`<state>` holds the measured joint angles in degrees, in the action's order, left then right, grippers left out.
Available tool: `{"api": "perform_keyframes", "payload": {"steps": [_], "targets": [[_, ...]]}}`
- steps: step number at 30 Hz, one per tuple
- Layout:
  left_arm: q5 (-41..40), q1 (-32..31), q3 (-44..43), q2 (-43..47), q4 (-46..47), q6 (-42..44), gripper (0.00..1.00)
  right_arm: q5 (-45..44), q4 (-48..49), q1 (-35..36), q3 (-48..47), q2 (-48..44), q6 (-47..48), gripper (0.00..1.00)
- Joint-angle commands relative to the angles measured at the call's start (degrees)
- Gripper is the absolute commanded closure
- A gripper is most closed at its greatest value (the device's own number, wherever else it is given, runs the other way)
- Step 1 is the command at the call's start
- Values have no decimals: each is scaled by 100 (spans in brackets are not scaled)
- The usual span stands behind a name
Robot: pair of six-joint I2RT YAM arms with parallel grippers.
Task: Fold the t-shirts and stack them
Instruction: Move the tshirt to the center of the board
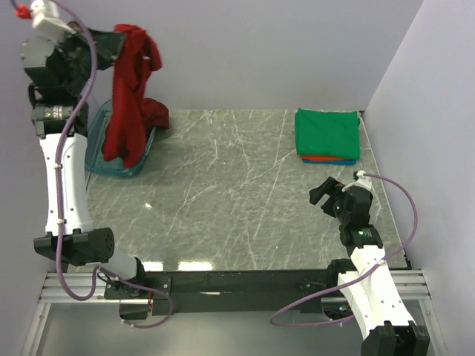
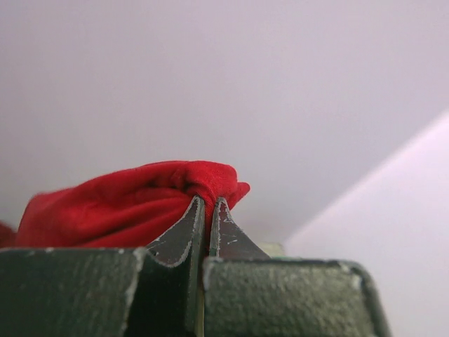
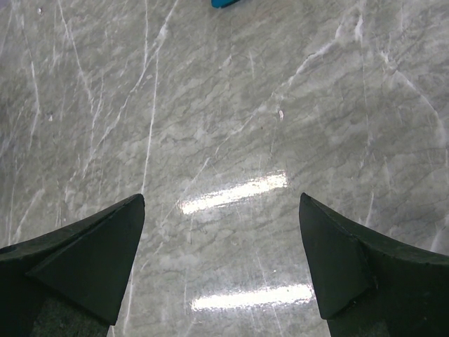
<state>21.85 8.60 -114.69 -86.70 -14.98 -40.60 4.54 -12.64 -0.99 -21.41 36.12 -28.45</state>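
Note:
My left gripper (image 1: 121, 38) is raised high at the back left and shut on a bright red t-shirt (image 1: 128, 89), which hangs down in a long bunch over the teal basket (image 1: 100, 159). In the left wrist view the gripper (image 2: 208, 205) pinches a fold of this shirt (image 2: 119, 207). A darker maroon shirt (image 1: 154, 115) lies over the basket's far side. A folded stack sits at the back right: green (image 1: 327, 132) on top, orange-red (image 1: 318, 158) and blue (image 1: 343, 161) edges beneath. My right gripper (image 1: 324, 194) is open and empty, low over the table in front of the stack.
The marble table (image 1: 223, 193) is bounded by a wall behind and a wall on the right, close to the stack. The right wrist view shows bare marble (image 3: 224, 126) between the fingers and a blue edge (image 3: 226, 3) at the top.

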Motion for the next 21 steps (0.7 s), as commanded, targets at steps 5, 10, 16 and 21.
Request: {"api": "perform_keyframes", "payload": {"steps": [5,10,16,21], "targets": [[380,-1859,-905,30,39,96,100,-84,183,29,-188,-149,85,4],[479,-2853,-1002,-84,215,227,100,-146,166,20,-188,-210,67,4],[286,-3470,-406,-58,574,114,100,-198,113,29,-171,-342,59,4],[-355,-3444,2267,555,1041,-438,100,-199,122,29,-135,-413,76,4]]}}
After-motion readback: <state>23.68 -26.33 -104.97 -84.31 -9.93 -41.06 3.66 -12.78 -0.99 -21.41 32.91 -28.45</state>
